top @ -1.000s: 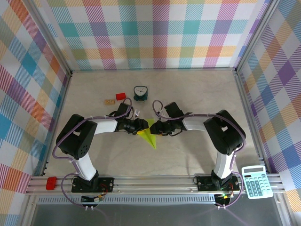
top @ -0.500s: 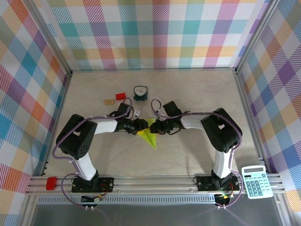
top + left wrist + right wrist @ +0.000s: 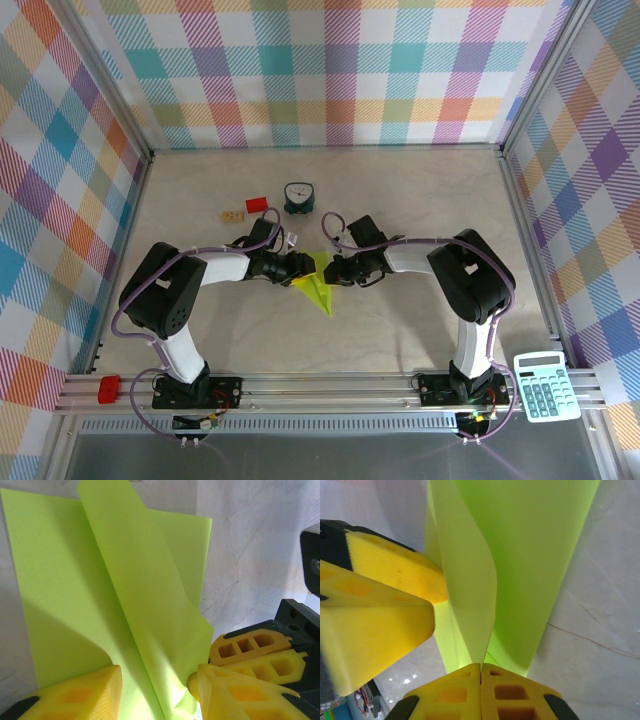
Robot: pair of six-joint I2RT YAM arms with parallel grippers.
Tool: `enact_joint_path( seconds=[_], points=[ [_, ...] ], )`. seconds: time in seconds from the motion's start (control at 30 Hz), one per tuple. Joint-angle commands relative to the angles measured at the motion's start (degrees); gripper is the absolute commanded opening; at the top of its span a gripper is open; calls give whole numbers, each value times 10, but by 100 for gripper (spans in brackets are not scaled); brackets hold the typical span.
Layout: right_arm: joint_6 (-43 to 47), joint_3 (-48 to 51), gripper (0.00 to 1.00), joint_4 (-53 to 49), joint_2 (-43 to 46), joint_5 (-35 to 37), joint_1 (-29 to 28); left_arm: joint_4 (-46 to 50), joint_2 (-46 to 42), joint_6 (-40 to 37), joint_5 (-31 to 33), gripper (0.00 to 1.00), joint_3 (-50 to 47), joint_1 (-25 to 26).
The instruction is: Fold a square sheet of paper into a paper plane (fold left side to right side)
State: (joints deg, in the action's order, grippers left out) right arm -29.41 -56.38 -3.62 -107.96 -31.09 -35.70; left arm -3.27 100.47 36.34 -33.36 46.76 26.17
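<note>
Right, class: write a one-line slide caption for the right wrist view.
Right hand pinches shut on a raised flap of the lime sheet of paper above the pale table.

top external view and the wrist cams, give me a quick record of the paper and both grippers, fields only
paper: lime sheet of paper, partly folded, pointed end toward the arm bases
fold state: raised flap standing up off the sheet
right arm: right gripper shut on the flap's edge
left arm: left gripper jaws apart, straddling the flap
behind the paper: teal clock, red block
</note>
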Motion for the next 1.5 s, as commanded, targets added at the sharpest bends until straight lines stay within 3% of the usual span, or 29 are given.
enact_joint_path(
  seconds=[0.0,0.53,0.87,1.2,1.27,1.47],
  points=[
    [17,-10,7,-28,-7,14,-4,23,9,-14,23,44,-11,7],
    [17,-18,6,-34,-29,23,-4,25,7,-14,23,44,-12,7],
    [33,-17,1,-88,-35,79,-15,23,-8,-13,27,46,-4,7],
    [28,-19,0,-117,-52,122,-20,80,-28,-36,33,46,52,7],
    [27,-18,0,-117,-53,124,-20,80,-24,-36,23,43,56,7],
    [24,-21,0,-119,-57,125,-20,22,12,-9,-37,15,48,9]
  ],
)
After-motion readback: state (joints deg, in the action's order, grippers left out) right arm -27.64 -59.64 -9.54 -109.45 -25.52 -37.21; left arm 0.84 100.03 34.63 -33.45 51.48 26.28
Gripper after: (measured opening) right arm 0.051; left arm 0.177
